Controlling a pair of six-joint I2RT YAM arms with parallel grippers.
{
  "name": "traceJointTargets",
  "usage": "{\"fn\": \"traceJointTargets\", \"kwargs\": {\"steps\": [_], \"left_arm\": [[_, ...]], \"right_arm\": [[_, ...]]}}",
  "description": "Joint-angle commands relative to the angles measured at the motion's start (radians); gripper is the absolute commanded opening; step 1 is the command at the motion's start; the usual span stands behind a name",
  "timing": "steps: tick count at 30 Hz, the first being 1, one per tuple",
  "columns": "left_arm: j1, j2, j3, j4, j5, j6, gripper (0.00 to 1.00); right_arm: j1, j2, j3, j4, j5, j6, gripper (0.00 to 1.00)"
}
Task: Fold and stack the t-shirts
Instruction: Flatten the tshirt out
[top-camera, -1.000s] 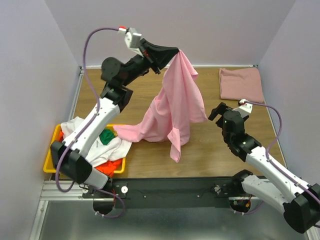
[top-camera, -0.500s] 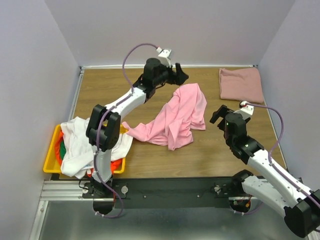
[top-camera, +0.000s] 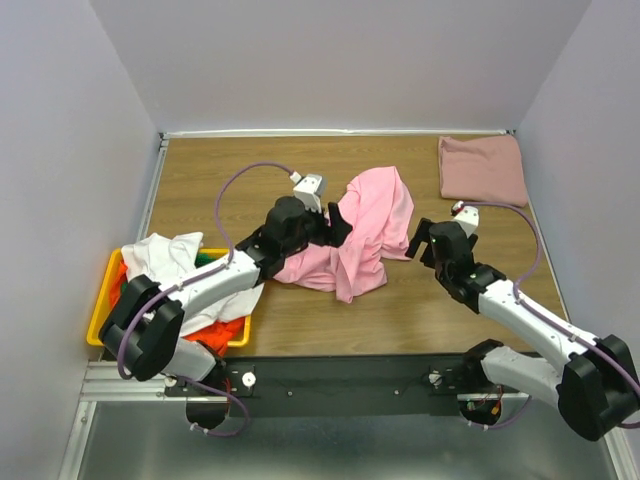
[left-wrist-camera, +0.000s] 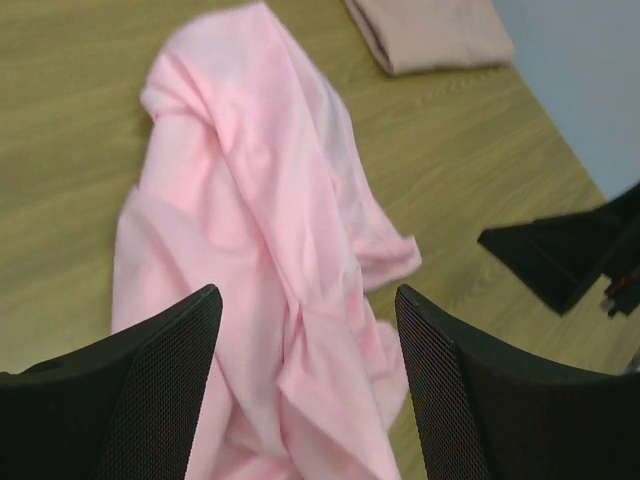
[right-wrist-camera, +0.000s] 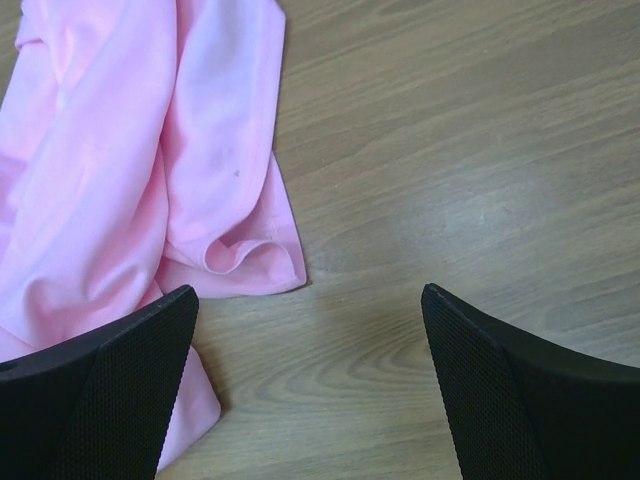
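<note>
Over at 8 o'clock on the table (top-camera: 300, 320), one yellow bin (top-camera: 98, 318) holds three tees in a heap: a white t-shirt (top-camera: 160, 255) draped on top and over the rim, an orange t-shirt (top-camera: 225, 330) spilling out at the near side, and a sliver of a green t-shirt (top-camera: 206, 260).

Moving to the centre, the left gripper (top-camera: 335, 225) is over the bright pink t-shirt (top-camera: 375, 205), fingers (left-wrist-camera: 160, 390) spread wide with nothing pinched; the wrist view shows rumpled cloth lying below the gap.

That single bright pink t-shirt is crumpled mid-table, its long axis running from 7 o'clock up to 1 o'clock, the broader bunched end nearer the arms.

At its 3 o'clock edge sits the right gripper (top-camera: 420, 240), jaws apart and empty over bare wood, a folded-over hem just beside its left finger in the wrist view.

Finally, at 1 o'clock, one dusty rose t-shirt (top-camera: 483, 170) lies folded flat, well apart from the pink one.

That's five tees, two grippers.
</note>
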Motion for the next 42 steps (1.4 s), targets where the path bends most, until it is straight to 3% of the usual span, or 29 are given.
{"fn": "traceJointTargets", "kwargs": {"steps": [1, 6, 16, 23, 32, 37, 38, 39, 42], "left_arm": [[-0.075, -0.048, -0.093, 0.009, -0.058, -0.065, 0.78], [-0.137, -0.041, -0.143, 0.013, -0.087, -0.128, 0.78], [-0.143, -0.016, -0.209, 0.093, -0.104, -0.192, 0.78], [-0.141, 0.086, -0.206, 0.209, -0.082, -0.208, 0.78], [-0.138, 0.188, -0.14, 0.252, -0.056, -0.223, 0.65], [-0.137, 0.183, -0.136, 0.254, -0.102, -0.219, 0.38], [-0.135, 0.18, -0.134, 0.254, -0.102, -0.216, 0.28], [-0.137, 0.182, -0.132, 0.254, -0.102, -0.212, 0.04], [-0.12, 0.115, -0.146, 0.234, -0.111, -0.197, 0.0]], "right_arm": [[-0.006, 0.036, 0.017, 0.03, -0.055, -0.002, 0.98], [-0.006, 0.103, 0.053, 0.045, -0.107, 0.011, 0.98], [-0.006, 0.1, 0.04, 0.05, -0.127, 0.017, 0.98], [-0.006, 0.12, 0.051, 0.051, -0.136, 0.022, 0.98], [-0.006, 0.1, 0.054, 0.05, -0.141, 0.004, 0.98], [-0.006, 0.146, 0.071, 0.051, -0.133, -0.001, 0.98], [-0.006, 0.159, 0.077, 0.051, -0.136, -0.002, 0.98], [-0.006, 0.172, 0.089, 0.053, -0.141, -0.002, 0.98], [-0.006, 0.231, 0.111, 0.065, -0.147, -0.013, 0.93]]}}
